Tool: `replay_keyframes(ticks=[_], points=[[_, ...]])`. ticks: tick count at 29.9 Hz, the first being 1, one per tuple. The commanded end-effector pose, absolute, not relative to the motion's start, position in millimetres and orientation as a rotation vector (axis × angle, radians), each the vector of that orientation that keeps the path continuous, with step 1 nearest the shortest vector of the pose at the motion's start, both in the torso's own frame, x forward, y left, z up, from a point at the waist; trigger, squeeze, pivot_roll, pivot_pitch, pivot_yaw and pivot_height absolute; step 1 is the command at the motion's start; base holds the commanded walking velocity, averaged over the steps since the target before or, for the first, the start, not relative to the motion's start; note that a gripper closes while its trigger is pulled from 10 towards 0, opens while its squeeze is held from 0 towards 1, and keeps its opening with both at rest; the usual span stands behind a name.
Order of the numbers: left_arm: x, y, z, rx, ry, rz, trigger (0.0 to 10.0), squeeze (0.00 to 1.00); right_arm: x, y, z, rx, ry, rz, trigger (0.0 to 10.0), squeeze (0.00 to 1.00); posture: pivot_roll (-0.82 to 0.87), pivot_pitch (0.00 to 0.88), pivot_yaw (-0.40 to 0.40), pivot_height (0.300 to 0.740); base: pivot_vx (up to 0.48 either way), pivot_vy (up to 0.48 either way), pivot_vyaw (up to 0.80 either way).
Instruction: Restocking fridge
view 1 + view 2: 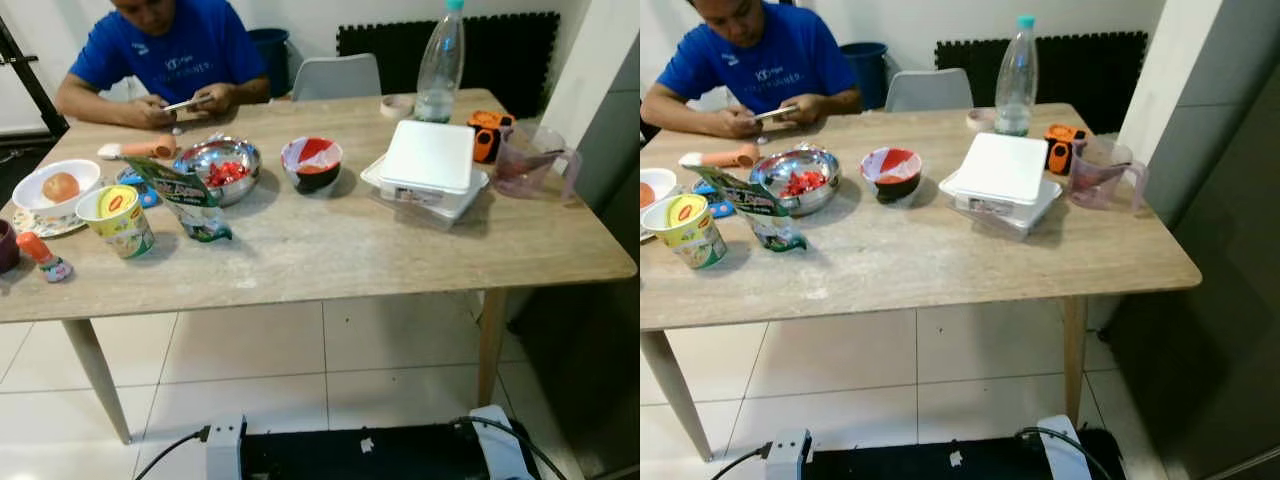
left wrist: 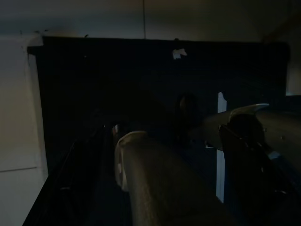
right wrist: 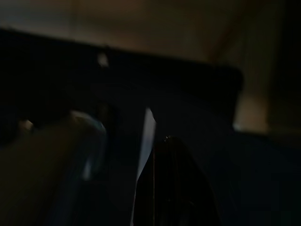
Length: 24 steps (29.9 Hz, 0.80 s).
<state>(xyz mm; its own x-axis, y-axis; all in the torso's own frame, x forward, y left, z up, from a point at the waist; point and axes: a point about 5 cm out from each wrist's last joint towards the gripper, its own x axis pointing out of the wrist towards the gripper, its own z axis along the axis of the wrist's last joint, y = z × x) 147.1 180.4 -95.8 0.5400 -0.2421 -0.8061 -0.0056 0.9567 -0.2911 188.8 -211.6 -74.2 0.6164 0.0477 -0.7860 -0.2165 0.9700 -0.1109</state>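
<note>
White box (image 1: 430, 158), bottle (image 1: 441, 62), bowls on table (image 1: 400, 255); left gripper (image 2: 188, 155) apart and empty, right gripper's state unclear.

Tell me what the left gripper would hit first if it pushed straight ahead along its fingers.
Probably the broad dark panel ahead of the left gripper; the left wrist view is very dark, so depth and identity are uncertain.

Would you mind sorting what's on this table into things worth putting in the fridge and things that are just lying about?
Fridge candidates, at a guess:
white box
water bottle
steel bowl
bowl with fruit

Lying about:
noodle cup
snack packet
tape roll
measuring jug
orange tool
</note>
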Motion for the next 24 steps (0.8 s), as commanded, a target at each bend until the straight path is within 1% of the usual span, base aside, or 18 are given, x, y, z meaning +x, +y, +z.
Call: replay_keyframes(ticks=[1,2,3,4,5,6,7,10,11,12,14,16,18,19,20,21,24], points=[[143,181,-97,-0.274,1.006,-0.129,10.0,0.00,208,-197,-63,-0.132,0.798,0.260,10.0,0.00,-0.02,0.047,0.026,0.740,0.000,0.000,0.00],[143,181,-97,-0.275,1.005,-0.130,10.0,0.00,217,-188,-56,-0.079,0.750,0.347,10.0,0.58,-0.02,0.047,0.026,0.740,0.000,0.000,0.00],[143,181,-97,-0.275,1.005,-0.130,10.0,0.00,217,-188,-56,-0.079,0.750,0.347,10.0,0.58,-0.02,0.047,0.026,0.740,0.000,0.000,0.00],[143,181,-97,-0.275,1.004,-0.130,10.0,0.00,224,-181,-51,-0.047,0.717,0.426,10.0,1.00,-0.03,0.048,0.027,0.740,0.000,0.000,0.00],[143,181,-97,-0.275,1.003,-0.130,10.0,0.00,230,-174,-45,-0.010,0.684,0.507,10.0,1.00,-0.03,0.050,0.027,0.740,0.000,0.000,0.00],[143,181,-97,-0.275,1.003,-0.130,10.0,0.00,230,-174,-45,-0.010,0.684,0.507,10.0,1.00,-0.03,0.050,0.027,0.740,0.000,0.000,0.00],[143,181,-97,-0.276,1.003,-0.130,10.0,0.00,234,-171,-41,0.009,0.666,0.552,10.0,1.00,-0.03,0.050,0.027,0.740,0.000,0.000,0.00],[144,180,-97,-0.277,1.000,-0.131,10.0,0.00,253,-152,-14,0.148,0.558,0.818,10.0,1.00,-0.03,0.056,0.022,0.740,0.000,0.000,0.00],[144,180,-97,-0.277,1.000,-0.131,10.0,0.00,253,-152,-14,0.148,0.558,0.818,10.0,1.00,-0.03,0.056,0.022,0.740,0.000,0.000,0.00],[143,180,-97,-0.278,1.000,-0.131,10.0,0.00,256,-147,-5,0.185,0.528,0.891,10.0,1.00,-0.03,0.056,0.022,0.740,0.000,0.000,0.00],[143,180,-97,-0.278,1.000,-0.131,10.0,0.00,256,-147,-5,0.185,0.528,0.891,10.0,1.00,-0.03,0.056,0.022,0.740,0.000,0.000,0.00],[141,180,-98,-0.279,1.006,-0.127,10.0,0.00,269,-128,31,0.271,0.383,1.079,10.0,1.00,-0.02,0.068,0.016,0.740,0.000,0.000,0.00],[139,180,-99,-0.280,1.007,-0.129,10.0,0.00,277,-114,63,0.326,0.245,1.186,10.0,1.00,-0.02,0.076,0.014,0.740,0.000,0.000,0.00],[139,180,-99,-0.280,1.007,-0.129,10.0,0.00,277,-114,63,0.326,0.245,1.186,10.0,1.00,-0.02,0.076,0.014,0.740,0.000,0.000,0.00],[138,181,-99,-0.280,1.008,-0.130,10.0,0.00,282,-107,78,0.345,0.178,1.218,10.0,1.00,-0.02,0.084,0.013,0.740,0.000,0.000,0.00],[138,181,-99,-0.280,1.008,-0.130,10.0,0.00,282,-107,78,0.345,0.178,1.218,10.0,1.00,-0.02,0.084,0.013,0.740,0.000,0.000,0.00],[133,182,-100,-0.278,1.015,-0.132,10.0,0.00,297,-94,115,0.382,0.017,1.276,10.0,1.00,-0.02,0.101,0.005,0.740,0.000,0.000,0.00]])
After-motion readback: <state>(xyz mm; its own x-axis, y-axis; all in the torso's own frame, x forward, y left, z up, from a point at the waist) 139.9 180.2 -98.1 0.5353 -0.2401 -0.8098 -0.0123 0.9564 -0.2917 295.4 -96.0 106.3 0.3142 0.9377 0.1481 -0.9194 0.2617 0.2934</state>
